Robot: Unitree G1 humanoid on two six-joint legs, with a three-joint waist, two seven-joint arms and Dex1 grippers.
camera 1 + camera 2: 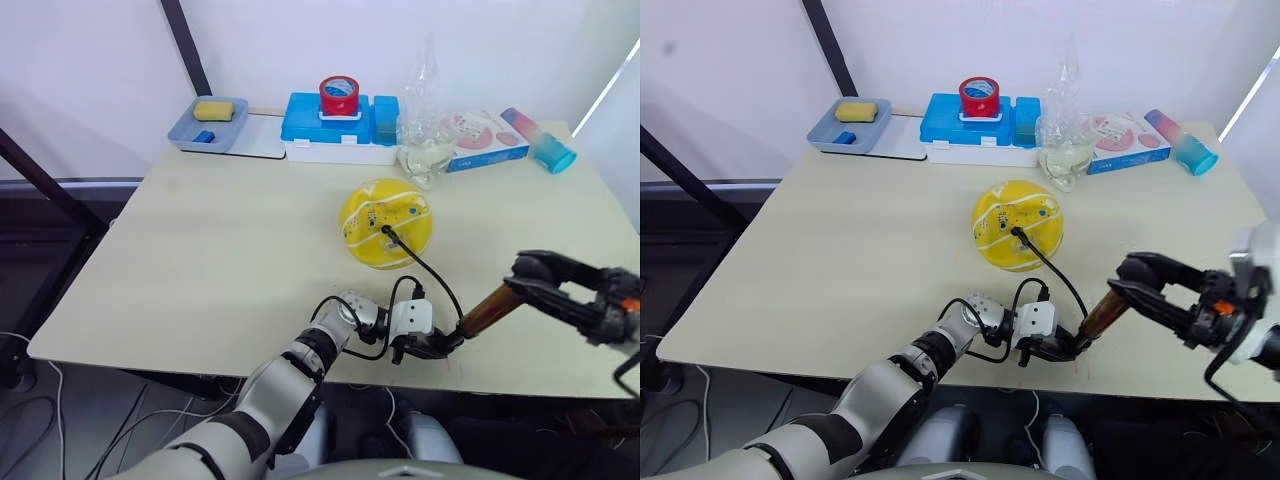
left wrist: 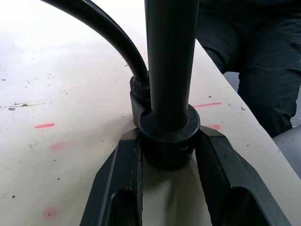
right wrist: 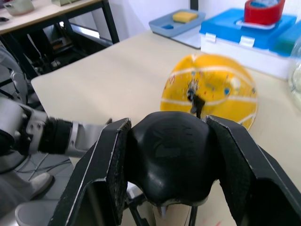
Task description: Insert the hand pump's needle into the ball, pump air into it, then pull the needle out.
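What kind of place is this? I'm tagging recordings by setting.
Probably a lab or test room, not a home: a plain table bearing red tape marks, staged props such as the blue box and grey tray, loose cables on the floor.

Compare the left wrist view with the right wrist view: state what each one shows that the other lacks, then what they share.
Left wrist view alone: the left gripper clamped on the hand pump at its black base cap, the hose leaving it, red marks on the table.

Right wrist view alone: the right gripper closed on the pump's black handle, the ball with the needle in it, the blue box.

Shared: the pump and the table.
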